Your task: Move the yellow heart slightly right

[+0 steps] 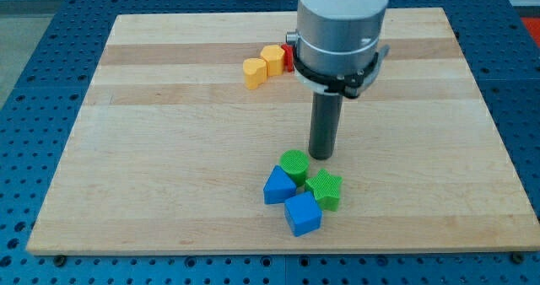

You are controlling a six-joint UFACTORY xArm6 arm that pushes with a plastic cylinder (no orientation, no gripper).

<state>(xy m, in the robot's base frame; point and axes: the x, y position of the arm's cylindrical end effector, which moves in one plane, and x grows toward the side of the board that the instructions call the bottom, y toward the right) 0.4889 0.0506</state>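
The yellow heart lies near the view's top centre on the wooden board. A second yellow block touches it on its upper right, and a red block shows partly behind the arm. My tip rests on the board well below and right of the heart, just above and right of the green cylinder. Nothing touches the heart but the yellow block.
Below the tip sits a cluster: the green cylinder, a green star, a blue triangular block and a blue cube. The arm's grey body hides part of the board's top.
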